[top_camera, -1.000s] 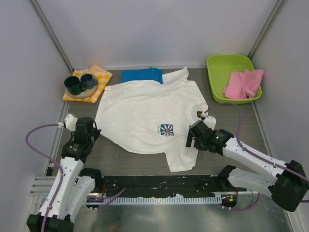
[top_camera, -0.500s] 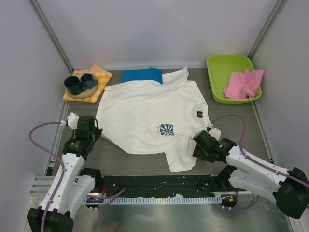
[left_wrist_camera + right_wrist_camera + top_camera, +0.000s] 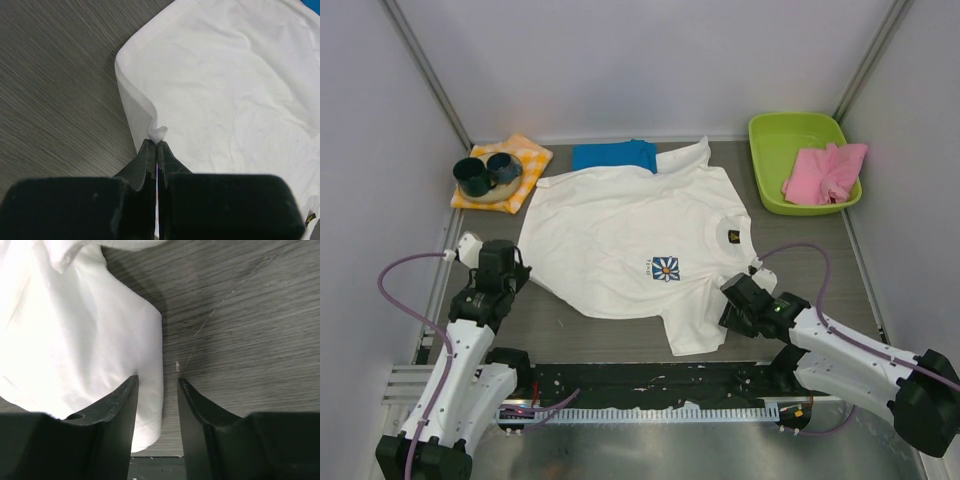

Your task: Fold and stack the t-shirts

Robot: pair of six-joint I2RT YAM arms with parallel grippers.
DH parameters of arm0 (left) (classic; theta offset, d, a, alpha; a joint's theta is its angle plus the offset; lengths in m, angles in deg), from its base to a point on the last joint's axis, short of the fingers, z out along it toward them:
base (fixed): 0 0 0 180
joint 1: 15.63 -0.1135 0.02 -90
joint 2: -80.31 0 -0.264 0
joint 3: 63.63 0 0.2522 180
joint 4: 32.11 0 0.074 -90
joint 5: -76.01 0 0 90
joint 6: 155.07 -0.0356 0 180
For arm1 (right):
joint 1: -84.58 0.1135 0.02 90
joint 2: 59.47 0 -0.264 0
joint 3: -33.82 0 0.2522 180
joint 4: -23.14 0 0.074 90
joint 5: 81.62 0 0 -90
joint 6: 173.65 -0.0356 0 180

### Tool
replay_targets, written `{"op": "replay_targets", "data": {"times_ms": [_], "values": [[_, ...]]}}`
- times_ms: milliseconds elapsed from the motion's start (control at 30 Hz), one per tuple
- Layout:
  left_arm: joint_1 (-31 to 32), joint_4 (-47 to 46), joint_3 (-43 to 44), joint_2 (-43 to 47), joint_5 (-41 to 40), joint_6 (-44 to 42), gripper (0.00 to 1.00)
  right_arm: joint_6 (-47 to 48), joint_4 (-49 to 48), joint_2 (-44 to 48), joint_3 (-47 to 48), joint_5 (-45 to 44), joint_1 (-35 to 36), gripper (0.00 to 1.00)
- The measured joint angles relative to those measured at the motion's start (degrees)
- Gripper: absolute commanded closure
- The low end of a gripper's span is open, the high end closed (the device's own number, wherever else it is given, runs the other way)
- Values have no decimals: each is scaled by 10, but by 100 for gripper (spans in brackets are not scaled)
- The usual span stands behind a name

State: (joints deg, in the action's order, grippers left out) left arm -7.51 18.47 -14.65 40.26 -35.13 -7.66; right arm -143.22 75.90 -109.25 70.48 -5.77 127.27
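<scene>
- White t-shirt (image 3: 630,250): lay spread flat at the middle of the counter (image 3: 620,335). Its long axis ran left to right, with the collar toward the right arm and the hem toward the left arm. The daisy print faced up.
- Blue t-shirt (image 3: 613,155): lay folded at the far edge of the counter, just beside the white t-shirt's far side.
- Left tool (image 3: 157,145): pressed together, pinching a small fold of the white t-shirt's hem-side edge. The rest of the cloth extended ahead of it and to its right.
- Right tool (image 3: 157,382): spread and low over the near sleeve (image 3: 695,335). The sleeve's side edge ran between the two fingers, with cloth on one side and bare counter on the other.
- Governing relation: the sleeve sat directly under the right tool, and the right arm was the nearer one. Judged from this, closing the fingers would take that edge so it could be carried across the chest.
- Left wrist view: confirmed the pinch, which the top view left unclear.
- Right wrist view: showed the gap and the edge inside it.
- Top view: alone showed the garment's full lie and both arms' stations.
</scene>
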Motion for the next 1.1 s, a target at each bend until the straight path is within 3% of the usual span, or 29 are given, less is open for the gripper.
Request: {"op": "replay_targets", "data": {"times_ms": [133, 267, 467, 867, 1100], "values": [[0, 3, 0, 2, -4, -6, 100, -5, -26, -14, -1, 1, 1, 73], [0, 6, 0, 8, -8, -9, 100, -7, -45, -28, -2, 1, 3, 99], [0, 36, 9, 35, -14, -9, 100, -11, -30, -9, -3, -6, 7, 99], [0, 116, 17, 166, -11, 5, 100, -19, 130, 248, 33, -25, 29, 99], [0, 164, 36, 204, -4, 7, 100, -2, 142, 298, 117, -44, 30, 99]]}}
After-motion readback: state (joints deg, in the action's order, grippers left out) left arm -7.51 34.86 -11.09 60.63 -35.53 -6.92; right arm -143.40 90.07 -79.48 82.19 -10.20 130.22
